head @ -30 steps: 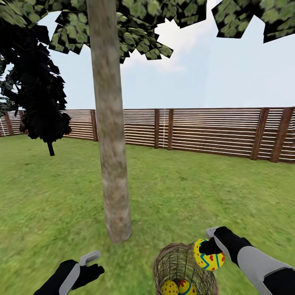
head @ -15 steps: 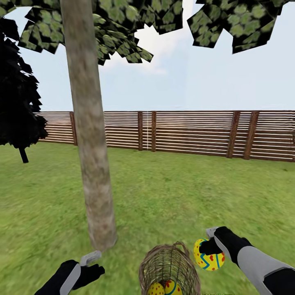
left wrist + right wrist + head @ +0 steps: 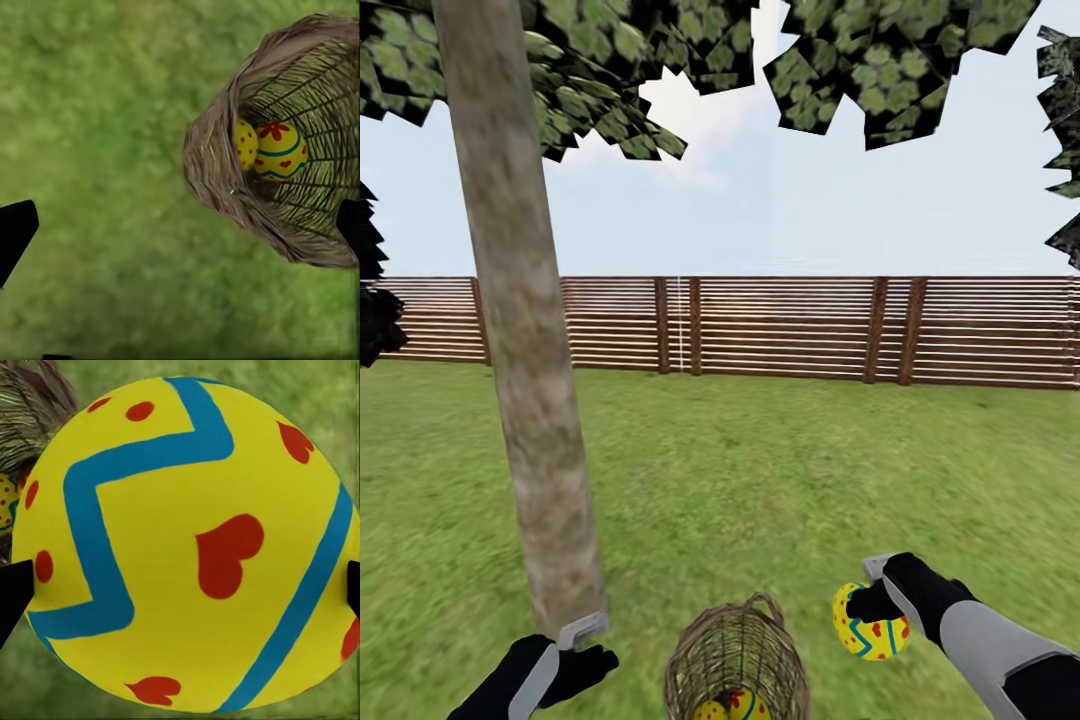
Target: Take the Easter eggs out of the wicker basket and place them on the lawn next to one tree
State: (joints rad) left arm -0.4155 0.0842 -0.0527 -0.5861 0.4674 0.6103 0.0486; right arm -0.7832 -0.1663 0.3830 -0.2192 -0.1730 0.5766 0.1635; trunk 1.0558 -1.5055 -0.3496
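Landmark: wicker basket (image 3: 737, 660), standing on the lawn (image 3: 780, 480) at the low centre of the head view, mouth open upward, arched handle over the rim.
Eggs in basket: two Easter eggs (image 3: 271, 149) lying side by side at the bottom, touching; same pair partly visible at the basket's bottom in the head view (image 3: 730, 708).
Third egg: held egg (image 3: 870, 622) just right of the basket rim, above the grass, outside the basket; yellow with red marks and a blue zigzag, close up in the right wrist view (image 3: 187, 547).
Right gripper (image 3: 872, 600): closed around the held egg, dark fingertips at either side of it in the right wrist view.
Left gripper (image 3: 585, 650): left of the basket, apart from it, holding nothing; fingers spread wide in the left wrist view, basket between and beyond them.
Tree (image 3: 525, 380): grey-brown trunk rising from the grass just beyond and left of the basket, leafy canopy overhead.
Fence (image 3: 780, 330): brown horizontal slats well beyond the basket, across the far edge of the lawn.
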